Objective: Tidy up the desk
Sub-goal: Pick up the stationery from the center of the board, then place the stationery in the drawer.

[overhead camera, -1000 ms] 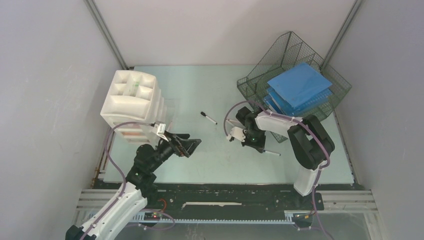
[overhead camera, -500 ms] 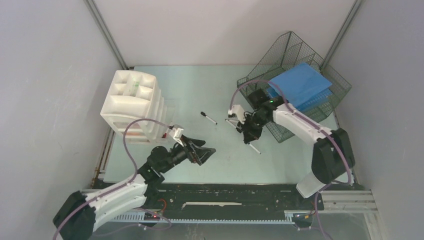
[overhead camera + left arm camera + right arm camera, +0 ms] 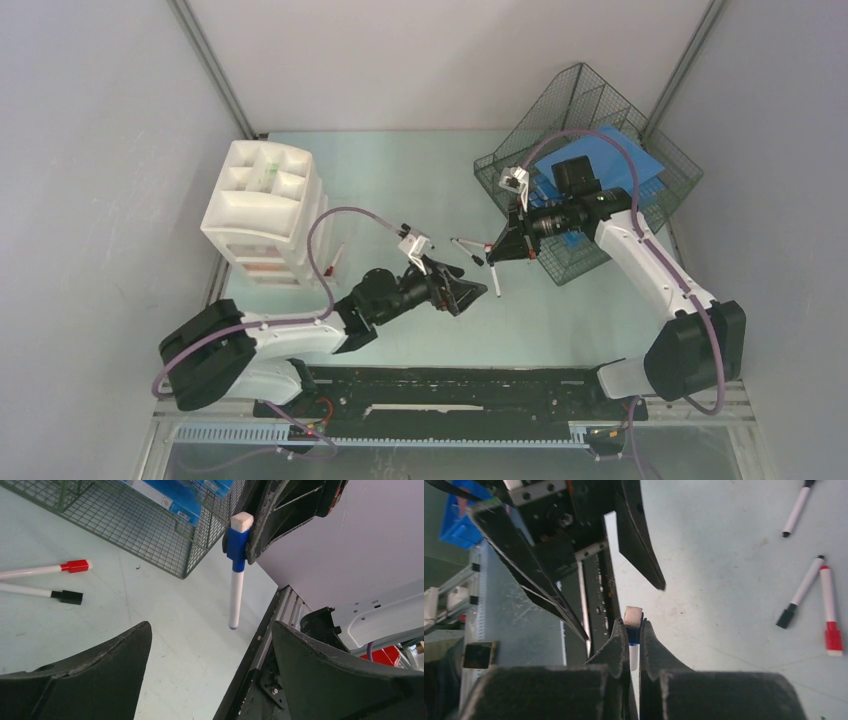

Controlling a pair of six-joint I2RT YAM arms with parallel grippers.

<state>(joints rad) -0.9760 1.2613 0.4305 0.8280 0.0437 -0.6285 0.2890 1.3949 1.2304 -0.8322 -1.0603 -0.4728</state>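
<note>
Table (image 3: 400,170), pale mint green, fills the floor of the grey-walled cell, with a black rail (image 3: 450,380) along its near edge. At its left stands a white plastic drawer unit (image 3: 262,205). To its right the left end effector (image 3: 210,630) reaches over the middle of the table with its fingers spread wide and nothing between them. Just beyond it, a red-capped marker (image 3: 45,570) and a black-capped marker (image 3: 40,593) lie side by side on the table. Right of these, the right end effector (image 3: 631,630) is closed narrowly on the cap end of a blue-capped marker (image 3: 236,570), whose white barrel hangs down towards the table. At the far right corner sits a dark wire-mesh tray (image 3: 600,90), tilted, with flat blue packs (image 3: 625,150) stacked inside.
</note>
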